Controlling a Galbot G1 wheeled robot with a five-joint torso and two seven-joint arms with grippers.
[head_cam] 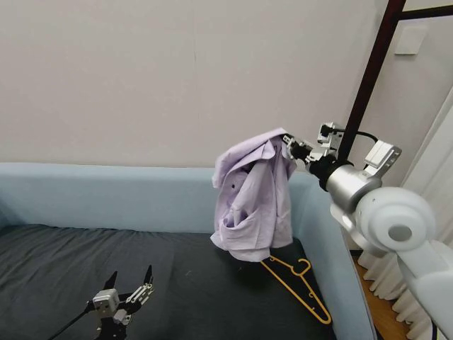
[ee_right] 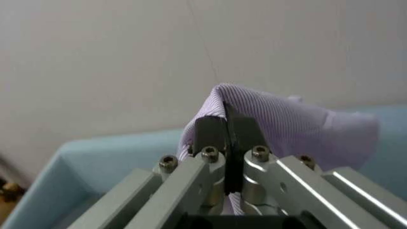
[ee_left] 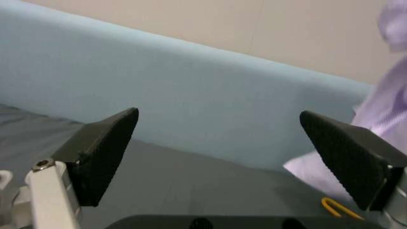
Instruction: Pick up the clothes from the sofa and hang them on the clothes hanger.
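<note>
A lilac striped shirt (head_cam: 253, 202) hangs in the air above the sofa's right end, held at its top by my right gripper (head_cam: 289, 147). In the right wrist view the right gripper (ee_right: 225, 125) is shut on a fold of the shirt (ee_right: 299, 125). Below the shirt, a yellow clothes hanger (head_cam: 301, 282) lies on the dark seat cushion. My left gripper (head_cam: 130, 281) hovers low over the cushion at the front left, open, with nothing between its fingers (ee_left: 102, 148). The left wrist view catches the shirt's (ee_left: 381, 114) edge and a bit of the hanger (ee_left: 337, 208).
The sofa has a pale blue backrest (head_cam: 106, 195) and right armrest (head_cam: 333, 262) around a dark grey seat (head_cam: 56, 276). A dark vertical pole (head_cam: 369, 78) stands behind my right arm, with white curtains (head_cam: 439, 163) at the far right. A plain wall is behind.
</note>
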